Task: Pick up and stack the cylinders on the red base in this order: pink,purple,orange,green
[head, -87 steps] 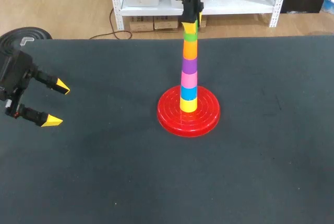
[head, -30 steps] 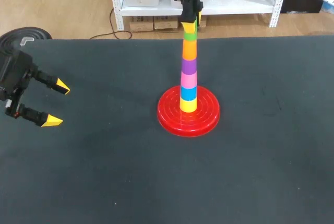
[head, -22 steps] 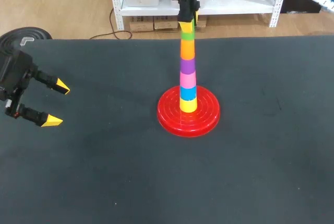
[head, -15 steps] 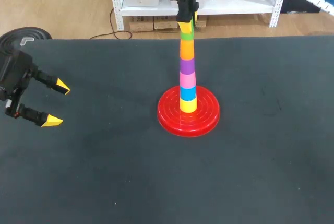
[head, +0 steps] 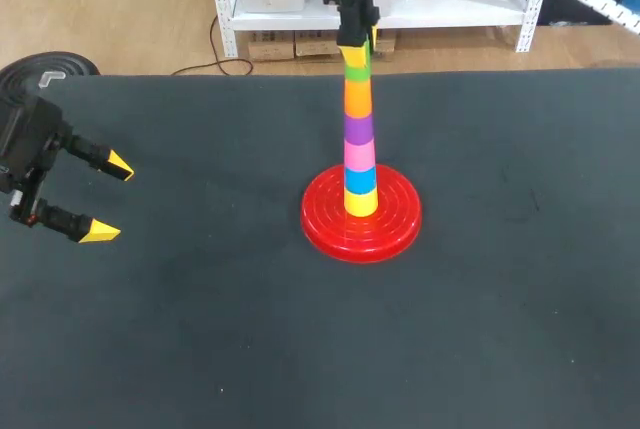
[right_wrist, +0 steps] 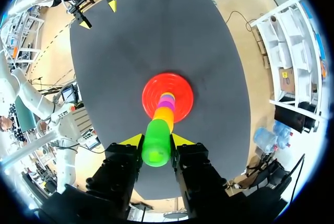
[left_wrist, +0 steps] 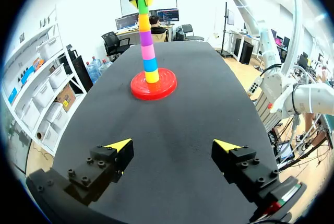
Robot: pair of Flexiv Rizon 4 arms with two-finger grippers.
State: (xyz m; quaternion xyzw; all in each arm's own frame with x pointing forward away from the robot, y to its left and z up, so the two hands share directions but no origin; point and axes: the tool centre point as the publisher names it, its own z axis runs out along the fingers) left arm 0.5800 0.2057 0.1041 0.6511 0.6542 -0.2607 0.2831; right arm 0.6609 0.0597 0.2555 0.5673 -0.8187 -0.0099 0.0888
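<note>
On the red base (head: 330,234) stands a column of cylinders: yellow, blue, pink (head: 360,154), purple (head: 359,128), orange (head: 358,97) and, on top, green (head: 357,64). The column leans slightly to the left at its top. My right gripper (head: 355,44) comes down from above and is shut on the green cylinder (right_wrist: 156,143), with a yellow tip on each side of it. The base (right_wrist: 156,85) lies straight below it. My left gripper (head: 108,199) hovers open over the table's left edge, far from the stack (left_wrist: 147,41), with nothing between its fingers (left_wrist: 119,145).
Dark table cloth (head: 480,299) surrounds the base on all sides. No other loose objects lie on it.
My right gripper has shifted a little to the left with the green cylinder, and the column's top leans left with it. The left arm has stayed still.
</note>
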